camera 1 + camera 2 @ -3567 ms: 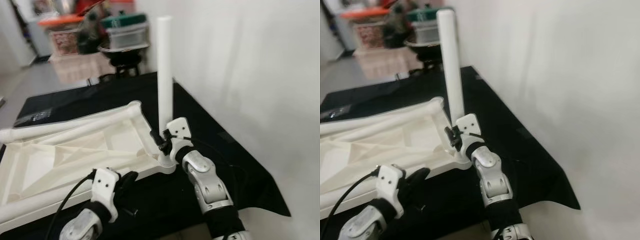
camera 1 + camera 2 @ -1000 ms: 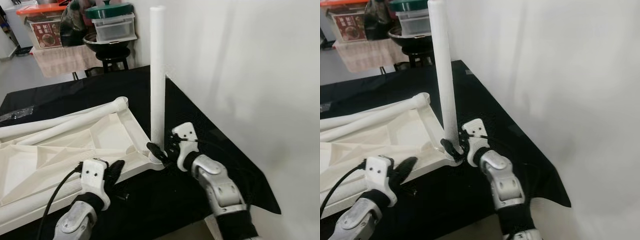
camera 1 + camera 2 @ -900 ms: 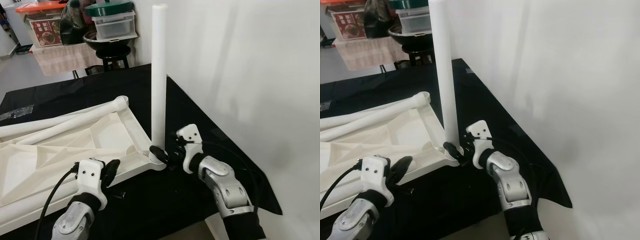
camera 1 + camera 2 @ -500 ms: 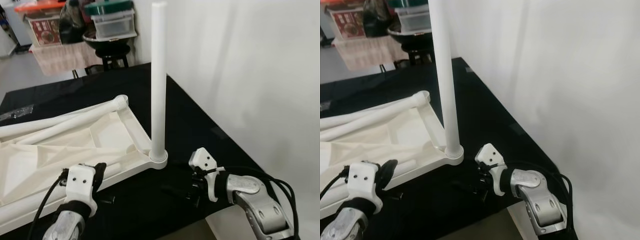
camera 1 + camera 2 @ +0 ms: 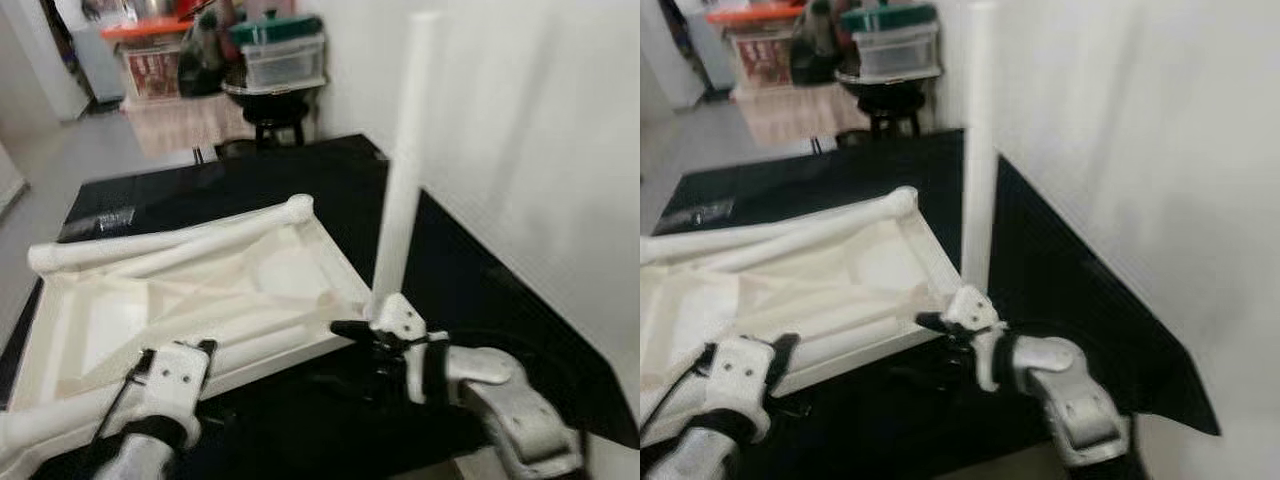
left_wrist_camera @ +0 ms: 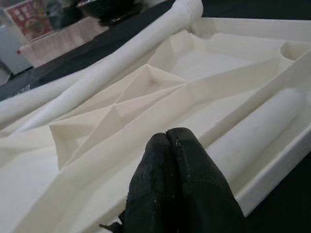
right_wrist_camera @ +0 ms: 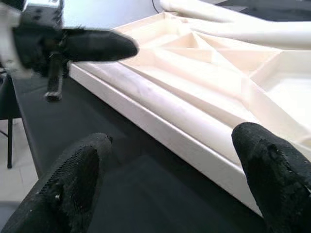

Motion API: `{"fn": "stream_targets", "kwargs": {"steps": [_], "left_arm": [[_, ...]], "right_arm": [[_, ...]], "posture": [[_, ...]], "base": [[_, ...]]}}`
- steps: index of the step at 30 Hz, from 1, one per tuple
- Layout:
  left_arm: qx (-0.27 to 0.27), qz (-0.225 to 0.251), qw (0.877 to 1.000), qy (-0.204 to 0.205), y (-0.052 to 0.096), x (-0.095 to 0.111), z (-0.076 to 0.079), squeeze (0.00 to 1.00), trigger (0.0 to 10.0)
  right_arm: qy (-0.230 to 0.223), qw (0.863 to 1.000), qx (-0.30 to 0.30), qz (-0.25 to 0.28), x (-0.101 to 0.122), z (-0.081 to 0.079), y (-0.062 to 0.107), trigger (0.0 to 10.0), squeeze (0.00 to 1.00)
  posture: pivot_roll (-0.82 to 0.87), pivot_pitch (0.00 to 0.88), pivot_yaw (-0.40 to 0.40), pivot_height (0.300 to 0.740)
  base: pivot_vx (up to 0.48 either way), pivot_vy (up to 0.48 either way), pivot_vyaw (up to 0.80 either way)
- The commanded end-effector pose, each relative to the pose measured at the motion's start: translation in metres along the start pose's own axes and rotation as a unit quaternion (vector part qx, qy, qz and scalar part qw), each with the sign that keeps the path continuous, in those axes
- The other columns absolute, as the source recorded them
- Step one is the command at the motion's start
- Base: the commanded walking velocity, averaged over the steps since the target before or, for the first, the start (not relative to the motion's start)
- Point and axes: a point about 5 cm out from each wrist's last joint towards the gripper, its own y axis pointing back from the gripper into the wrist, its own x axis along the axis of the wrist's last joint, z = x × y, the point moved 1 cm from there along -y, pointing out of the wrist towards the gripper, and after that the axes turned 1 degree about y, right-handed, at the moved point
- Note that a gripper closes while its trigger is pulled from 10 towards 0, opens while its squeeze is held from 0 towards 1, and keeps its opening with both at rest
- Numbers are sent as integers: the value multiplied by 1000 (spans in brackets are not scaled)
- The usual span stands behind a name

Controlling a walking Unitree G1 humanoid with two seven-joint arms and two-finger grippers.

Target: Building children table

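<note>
Now the upright white leg (image 5: 402,180), apparently seated in the upturned tabletop's (image 5: 190,290) corner on the black surface (image 5: 200,185), has been released; the right claw (image 7: 160,179) is spread wide beside it, the left claw (image 6: 174,160) pressed closed.

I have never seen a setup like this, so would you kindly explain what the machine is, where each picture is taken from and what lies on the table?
This is a humanoid robot with two silver arms, each ending in a pincer of two black fingers. Two pictures come from its head, looking down; the other two come from a camera on each wrist. On the black table lies a white children's tabletop upside down, ribs showing. One white leg stands upright at its near right corner, and a loose leg lies along its far edge. The right pincer is open beside the upright leg's base and holds nothing. The left pincer is shut and empty, over the tabletop's near edge.
</note>
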Motion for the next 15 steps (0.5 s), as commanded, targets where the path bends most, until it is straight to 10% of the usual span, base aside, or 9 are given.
{"fn": "stream_targets", "kwargs": {"steps": [1,15], "left_arm": [[-42,10,999,-2,1,4,12,0,10000],[-73,22,997,-10,-3,11,21,0,10000]], "right_arm": [[-15,1000,-17,-3,-7,5,2,10000,0],[-30,992,-117,46,-5,23,-12,10000,0]], "posture": [[-24,12,38,740],[-25,6,37,740]], "base": [[0,476,0],[0,476,0]]}}
